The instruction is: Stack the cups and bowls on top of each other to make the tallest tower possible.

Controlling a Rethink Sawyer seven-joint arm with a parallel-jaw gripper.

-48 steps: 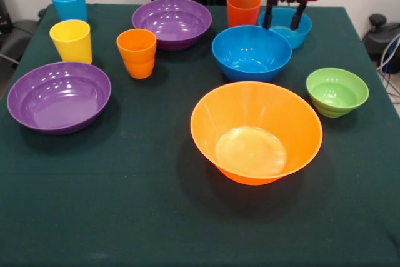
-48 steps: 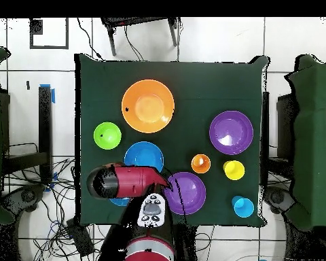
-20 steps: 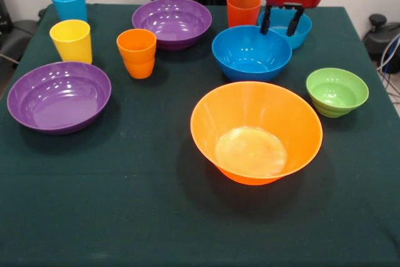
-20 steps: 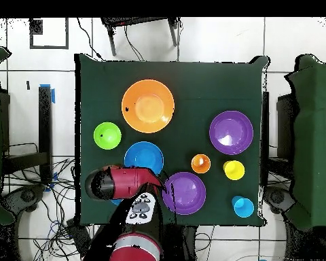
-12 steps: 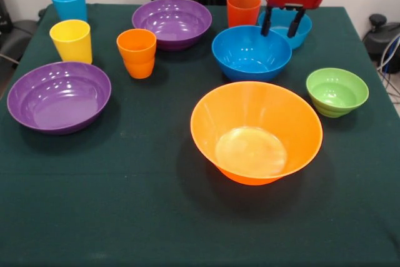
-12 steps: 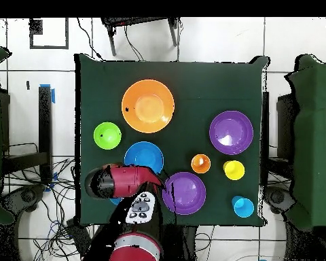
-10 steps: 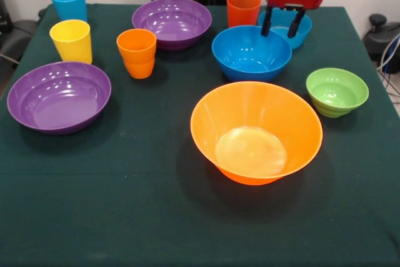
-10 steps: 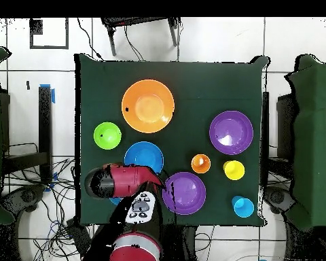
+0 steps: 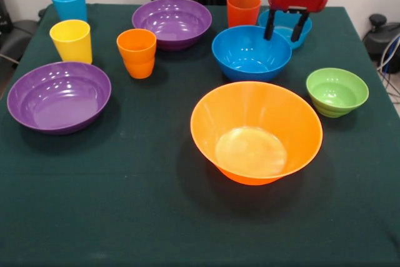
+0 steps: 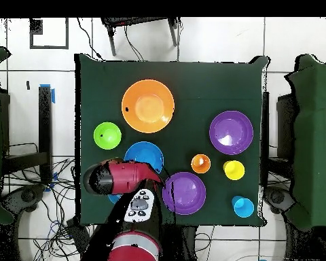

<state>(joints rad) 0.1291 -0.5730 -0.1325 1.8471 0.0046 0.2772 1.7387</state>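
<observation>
We see the arm descend from twelve o'clock in the front view, its red wrist upright and the gripper [image 9: 287, 28] pointing straight down with its two black fingers apart and empty, poised over the right rim of the deep blue bowl. At nine o'clock from the translucent light blue bowl stands the red-orange cup [image 9: 243, 8]; at seven o'clock sits the deep blue bowl [image 9: 251, 52]. The large orange bowl [image 9: 256, 132] rests alone near the table's [image 9: 125, 204] centre, with the green bowl [image 9: 337, 91] at its two o'clock. Nothing is stacked. In the overhead view the red wrist covers most of the light blue bowl.
</observation>
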